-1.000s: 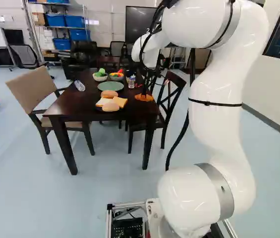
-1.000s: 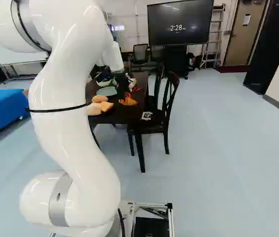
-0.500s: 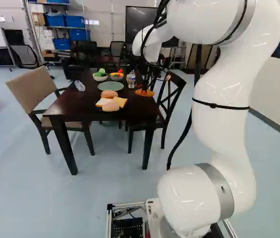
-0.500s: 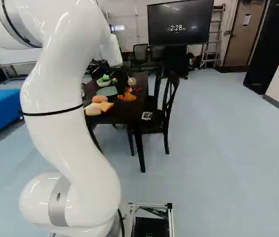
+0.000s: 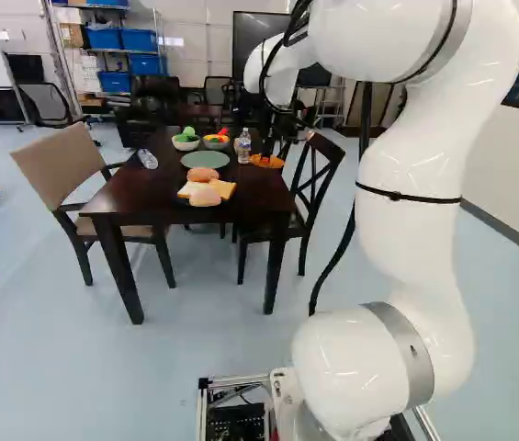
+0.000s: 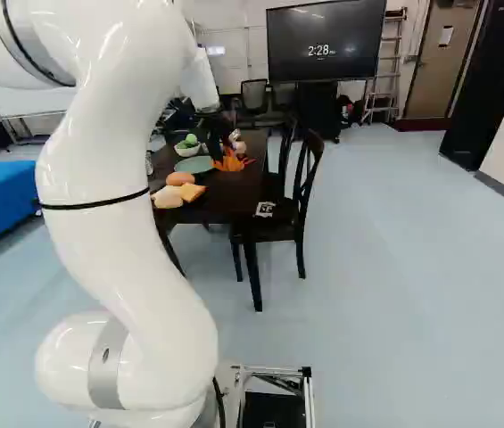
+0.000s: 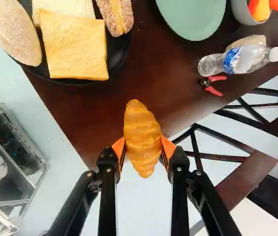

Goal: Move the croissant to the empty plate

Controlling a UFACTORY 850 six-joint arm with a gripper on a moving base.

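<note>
At the right of the table in the left base view, my gripper [image 5: 267, 150] holds the croissant [image 5: 266, 162] up. In the wrist view the gripper [image 7: 142, 148] is shut on the golden croissant [image 7: 139, 130], an orange pad pressing each side. The croissant hangs above the table's edge. The empty green plate [image 7: 193, 17] lies flat on the table, beyond the dark bread plate as seen from the base; in the left base view this green plate [image 5: 206, 160] shows whole.
The black plate [image 7: 116, 61] holds bread slices and buns. Beside the green plate are a water bottle [image 7: 247, 59], red-handled pliers [image 7: 212, 83] and a bowl [image 7: 242, 14] of colourful food. A dark chair [image 5: 310, 184] stands against the table's right side, a beige chair [image 5: 62, 165] at its left.
My arm has shifted, and the croissant has risen with the gripper, away from the tabletop. The bottle behind it shows more fully in the left base view. The base has stayed put.
</note>
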